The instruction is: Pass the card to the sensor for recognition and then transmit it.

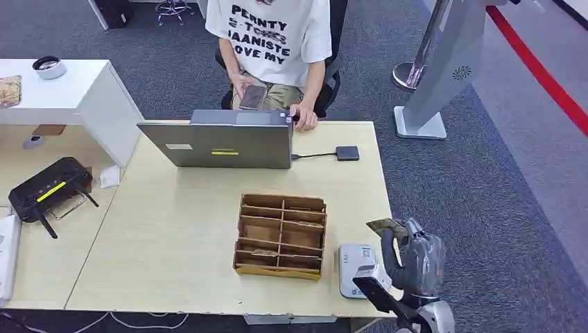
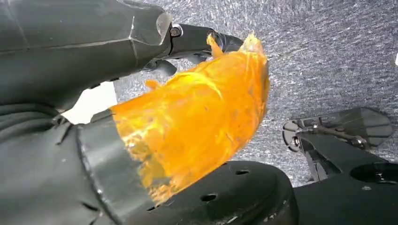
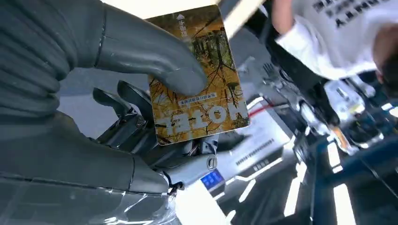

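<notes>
Your left hand (image 2: 94, 70) hangs over the carpet behind orange film; you cannot tell how its fingers lie. Right of the wooden divider box (image 1: 281, 236), the white card reader (image 1: 357, 269) sits at the surface's (image 1: 173, 229) near edge. Just beyond, your right hand (image 1: 409, 260) pinches the hotel card (image 3: 199, 75) near one end: thin, stiff, probably slick, so keep that flat-faced pinch.

Card (image 3: 199, 82): left side and middle partly hidden behind right thumb (image 3: 94, 117). Person (image 1: 274, 41): head cut off by frame edge. Left hand (image 2: 70, 117): fingers obscured by orange blur.
</notes>
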Action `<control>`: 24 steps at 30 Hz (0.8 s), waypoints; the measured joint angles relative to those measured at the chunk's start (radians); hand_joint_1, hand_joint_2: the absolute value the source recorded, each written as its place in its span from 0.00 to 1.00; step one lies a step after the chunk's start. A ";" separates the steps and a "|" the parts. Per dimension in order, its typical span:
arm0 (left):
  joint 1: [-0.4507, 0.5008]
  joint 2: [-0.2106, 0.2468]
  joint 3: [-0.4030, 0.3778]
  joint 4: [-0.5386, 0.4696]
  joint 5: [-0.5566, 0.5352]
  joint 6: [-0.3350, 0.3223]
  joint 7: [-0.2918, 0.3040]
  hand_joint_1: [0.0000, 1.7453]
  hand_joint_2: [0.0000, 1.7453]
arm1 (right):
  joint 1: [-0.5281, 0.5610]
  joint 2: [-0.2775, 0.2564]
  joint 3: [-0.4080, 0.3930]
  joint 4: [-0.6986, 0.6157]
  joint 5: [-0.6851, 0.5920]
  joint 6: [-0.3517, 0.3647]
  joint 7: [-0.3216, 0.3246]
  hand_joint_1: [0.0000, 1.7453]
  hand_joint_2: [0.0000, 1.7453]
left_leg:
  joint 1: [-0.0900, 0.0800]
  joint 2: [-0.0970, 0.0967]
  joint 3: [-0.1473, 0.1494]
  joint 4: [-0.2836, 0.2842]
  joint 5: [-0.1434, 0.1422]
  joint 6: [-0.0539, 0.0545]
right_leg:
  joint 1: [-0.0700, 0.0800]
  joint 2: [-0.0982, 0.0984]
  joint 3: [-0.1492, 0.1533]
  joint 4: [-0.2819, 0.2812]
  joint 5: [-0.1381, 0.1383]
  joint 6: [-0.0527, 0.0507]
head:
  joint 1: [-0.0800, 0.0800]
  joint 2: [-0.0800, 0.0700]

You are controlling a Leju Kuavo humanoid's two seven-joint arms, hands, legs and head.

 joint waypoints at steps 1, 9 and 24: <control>0.000 0.000 0.000 0.000 -0.003 0.000 -0.002 0.00 0.00 | 0.000 0.005 -0.002 -0.016 0.006 0.000 -0.012 1.00 1.00 | 0.000 0.000 0.000 0.000 0.000 0.000 | 0.000 0.000 0.000 0.000 0.000 0.000 | 0.000 0.000; -0.002 0.000 0.000 0.000 -0.029 -0.004 -0.007 0.00 0.00 | -0.041 0.024 0.009 -0.092 0.098 0.000 -0.053 1.00 1.00 | 0.000 0.000 0.000 0.000 0.000 0.000 | 0.000 0.000 0.000 0.000 0.000 0.000 | 0.000 0.000; -0.020 0.002 -0.002 0.000 -0.125 -0.027 -0.009 0.00 0.00 | -0.417 -0.023 0.247 0.038 0.356 0.005 0.151 1.00 1.00 | 0.000 0.001 0.000 0.000 0.001 0.000 | 0.000 0.001 0.000 0.001 0.001 -0.001 | 0.000 0.000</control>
